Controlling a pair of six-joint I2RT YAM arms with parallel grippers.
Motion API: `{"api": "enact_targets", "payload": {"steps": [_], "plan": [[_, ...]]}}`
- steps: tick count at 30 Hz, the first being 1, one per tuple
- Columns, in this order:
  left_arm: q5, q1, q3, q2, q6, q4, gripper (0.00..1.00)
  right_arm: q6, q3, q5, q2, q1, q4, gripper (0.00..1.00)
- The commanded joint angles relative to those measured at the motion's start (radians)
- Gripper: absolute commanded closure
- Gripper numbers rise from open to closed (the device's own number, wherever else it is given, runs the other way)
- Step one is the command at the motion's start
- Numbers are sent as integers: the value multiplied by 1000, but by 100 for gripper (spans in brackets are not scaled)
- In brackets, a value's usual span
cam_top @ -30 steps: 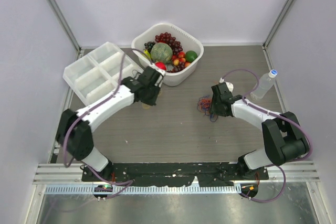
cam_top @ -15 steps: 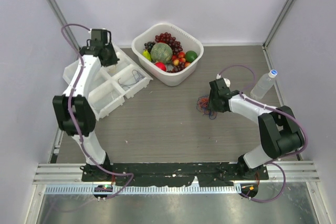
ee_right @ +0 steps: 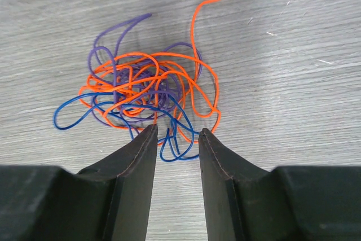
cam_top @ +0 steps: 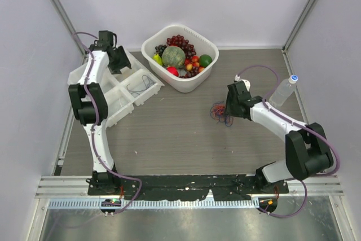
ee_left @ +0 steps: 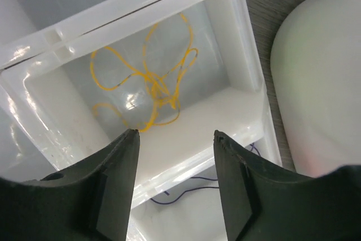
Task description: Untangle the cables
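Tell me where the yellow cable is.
In the left wrist view, the yellow cable lies in a compartment of the white tray at far left, below the open left gripper.

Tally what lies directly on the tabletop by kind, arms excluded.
White plastic basin of fruit: 1
White compartmented plastic tray: 1
Clear plastic water bottle: 1
Tangle of thin orange, purple and blue cables: 1
Total: 4

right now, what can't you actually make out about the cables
- Orange cable: its far end runs off the top edge of the right wrist view.
- Dark cable in the tray: left wrist view, partly behind the left jaws.
- Tangle: top view, too small to trace crossings.
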Motion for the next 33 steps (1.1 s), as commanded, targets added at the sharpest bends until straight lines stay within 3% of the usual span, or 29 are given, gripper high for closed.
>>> {"api": "enact_targets", "payload": {"steps": [1,6,13,18,25,30,33], "plan": [[49,0,-1,-106,5,11,40,-4,-1,58,-84,-2,2,59],[101,-24,-118,-210,8,4,38,-17,22,75,-38,-15,-12,58],[97,-222,-429,-483,73,37,37,-84,115,60,81,-49,-9,58],[221,-386,-627,-632,113,111,33,-139,258,32,241,-58,-41,58],[355,-529,-748,-661,137,175,33,-156,251,-107,289,41,6,58],[396,-613,-727,-562,188,146,39,-142,212,-170,272,233,34,58],[388,-664,-734,-519,206,151,40,-84,179,-190,226,239,71,58]]}}
